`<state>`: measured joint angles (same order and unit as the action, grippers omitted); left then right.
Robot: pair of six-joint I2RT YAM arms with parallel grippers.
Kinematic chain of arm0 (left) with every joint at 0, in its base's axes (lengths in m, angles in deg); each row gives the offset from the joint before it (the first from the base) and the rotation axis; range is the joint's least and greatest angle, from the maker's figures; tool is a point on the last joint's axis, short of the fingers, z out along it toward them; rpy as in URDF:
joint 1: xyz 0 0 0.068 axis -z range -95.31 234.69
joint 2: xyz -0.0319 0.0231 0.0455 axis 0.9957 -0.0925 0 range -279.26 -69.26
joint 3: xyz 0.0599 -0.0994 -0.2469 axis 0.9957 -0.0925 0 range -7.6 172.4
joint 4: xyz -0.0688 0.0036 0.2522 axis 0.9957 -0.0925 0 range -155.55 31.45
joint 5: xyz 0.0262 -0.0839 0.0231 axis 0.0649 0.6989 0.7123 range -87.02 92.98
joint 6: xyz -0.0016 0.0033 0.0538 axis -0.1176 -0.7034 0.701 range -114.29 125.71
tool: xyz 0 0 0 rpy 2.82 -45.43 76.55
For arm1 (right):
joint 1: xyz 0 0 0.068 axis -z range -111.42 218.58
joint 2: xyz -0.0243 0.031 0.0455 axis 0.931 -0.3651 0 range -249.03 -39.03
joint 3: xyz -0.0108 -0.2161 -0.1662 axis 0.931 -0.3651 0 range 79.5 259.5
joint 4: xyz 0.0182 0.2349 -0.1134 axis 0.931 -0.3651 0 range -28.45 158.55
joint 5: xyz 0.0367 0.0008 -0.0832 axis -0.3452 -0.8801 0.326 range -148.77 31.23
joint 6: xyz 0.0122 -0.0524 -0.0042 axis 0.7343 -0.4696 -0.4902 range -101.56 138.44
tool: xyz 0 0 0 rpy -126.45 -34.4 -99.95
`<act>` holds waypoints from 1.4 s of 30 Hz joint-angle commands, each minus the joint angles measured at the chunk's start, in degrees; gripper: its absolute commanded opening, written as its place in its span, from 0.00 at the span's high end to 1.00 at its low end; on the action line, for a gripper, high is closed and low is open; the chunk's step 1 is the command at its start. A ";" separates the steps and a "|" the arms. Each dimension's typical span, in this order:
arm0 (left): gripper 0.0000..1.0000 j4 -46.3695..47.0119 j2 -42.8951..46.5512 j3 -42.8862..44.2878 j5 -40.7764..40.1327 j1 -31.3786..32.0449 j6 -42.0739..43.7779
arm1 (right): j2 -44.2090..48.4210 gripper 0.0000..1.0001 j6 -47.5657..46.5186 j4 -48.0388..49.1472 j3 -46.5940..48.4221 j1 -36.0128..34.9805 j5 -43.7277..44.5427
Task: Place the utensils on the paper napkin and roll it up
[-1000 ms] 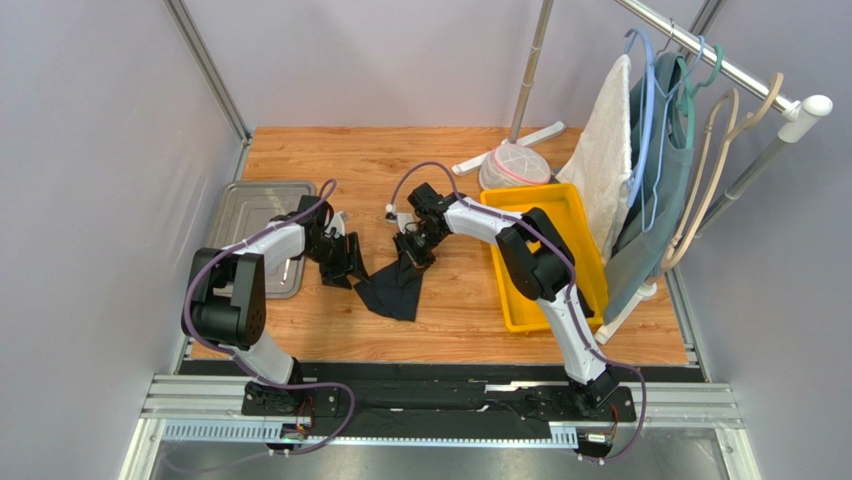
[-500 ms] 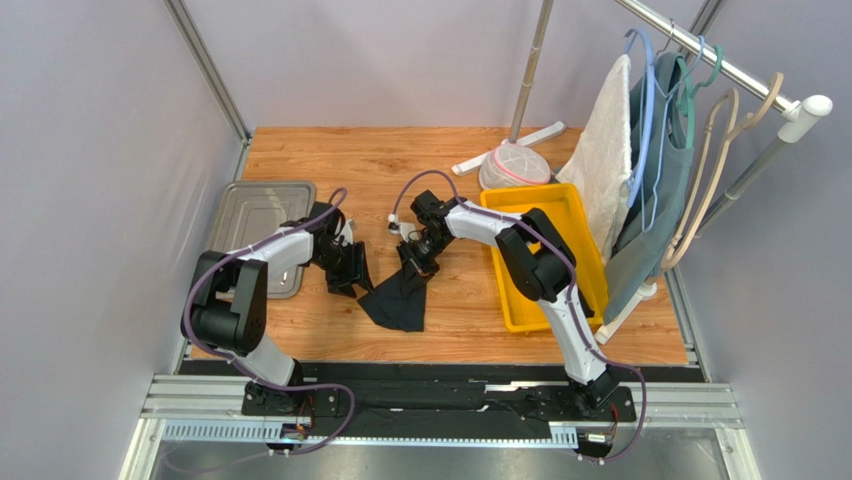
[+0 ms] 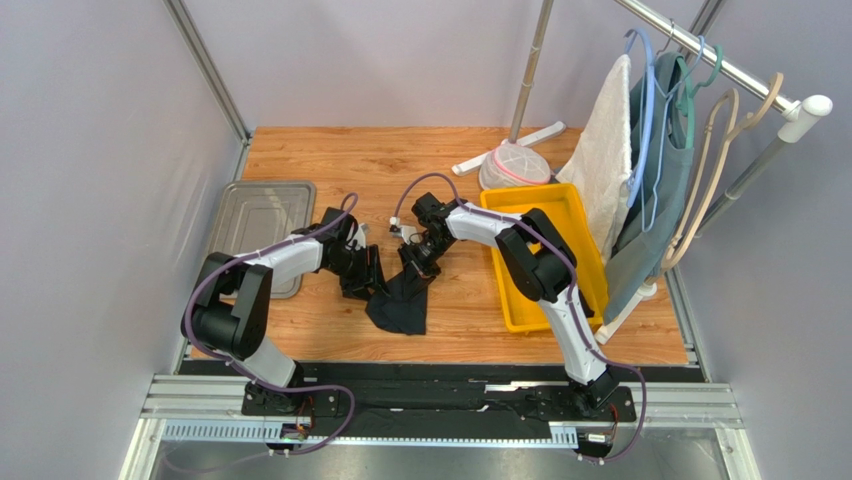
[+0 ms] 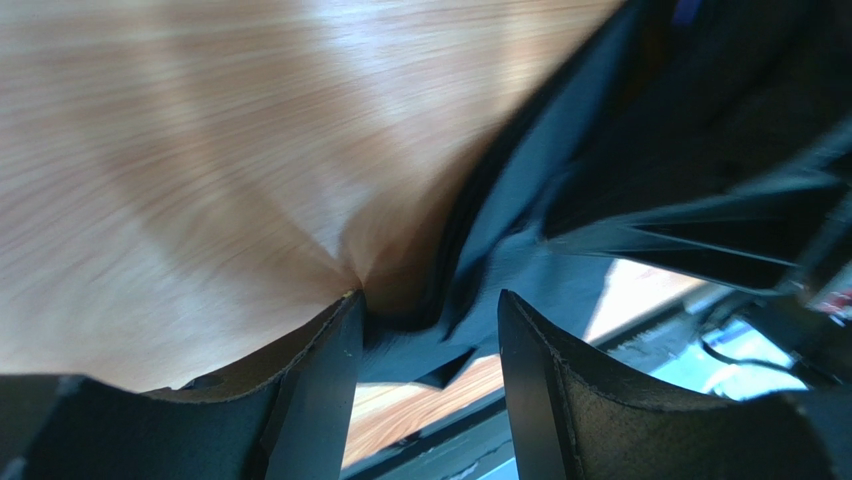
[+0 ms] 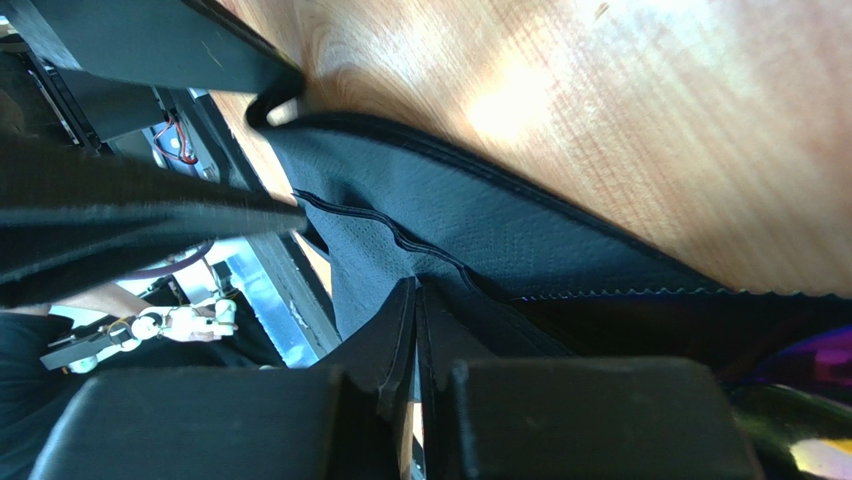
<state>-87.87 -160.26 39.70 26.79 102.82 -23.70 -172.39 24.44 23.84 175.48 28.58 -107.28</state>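
Note:
The black paper napkin [image 3: 400, 302] lies bunched and folded on the wooden table between my two grippers. My right gripper [image 3: 418, 256] is at its far end, shut on a fold of the napkin [image 5: 480, 230], with the pads [image 5: 395, 340] pressed together. A shiny purple utensil head [image 5: 815, 362] peeks out under the napkin at the right edge of the right wrist view; the other utensils are hidden. My left gripper [image 3: 373, 277] is open at the napkin's left edge. Its fingers [image 4: 322, 385] straddle a corner of the napkin [image 4: 520, 270].
A grey metal tray [image 3: 255, 215] lies at the left. A yellow bin [image 3: 575, 235] stands right of the napkin, with a white mesh bag [image 3: 513, 165] behind it. A garment rack with hangers and cloths [image 3: 655, 150] fills the right side.
My left gripper has slid right, from beside the tray up to the napkin's left edge. The napkin has been pushed narrower and shifted slightly right. The right gripper has stayed shut, barely moving.

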 commanded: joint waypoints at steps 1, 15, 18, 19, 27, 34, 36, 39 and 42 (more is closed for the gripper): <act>0.39 9.97 1.08 -3.71 4.57 0.68 -0.48 | -3.57 1.00 -2.84 -0.47 -3.00 -1.04 12.21; 0.14 11.59 3.37 -9.42 12.14 -2.21 -1.62 | -3.93 1.00 -0.99 0.24 -2.91 -0.95 13.35; 0.14 5.18 5.57 -9.69 10.47 -4.94 -0.39 | -3.84 1.00 -0.64 0.32 -2.82 -0.86 13.71; 0.14 4.28 6.01 -10.04 10.29 -5.21 -0.82 | -3.84 1.00 -0.55 0.50 -2.73 -0.95 13.71; 0.20 4.70 6.54 -11.27 11.96 -5.21 -4.87 | -4.01 1.00 0.15 0.85 -2.64 -0.95 13.62; 0.26 14.73 8.64 -11.89 12.75 -3.81 -4.87 | -4.01 1.00 0.59 1.11 -2.91 -0.95 13.36; 0.34 14.73 10.66 -11.80 11.70 -3.28 -3.56 | -4.01 1.00 0.68 1.12 -2.73 -0.95 13.44; 0.48 14.12 12.34 -11.63 10.64 -3.10 -2.50 | -4.10 1.00 1.03 1.29 -2.64 -0.95 13.53; 0.59 13.41 12.60 -10.92 10.81 -2.58 -1.79 | -4.19 1.00 1.65 1.82 -2.56 -0.95 13.71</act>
<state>-75.59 -149.25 27.86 38.42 99.61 -27.46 -172.39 28.06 23.89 175.42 28.58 -106.67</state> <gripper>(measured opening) 0.453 0.054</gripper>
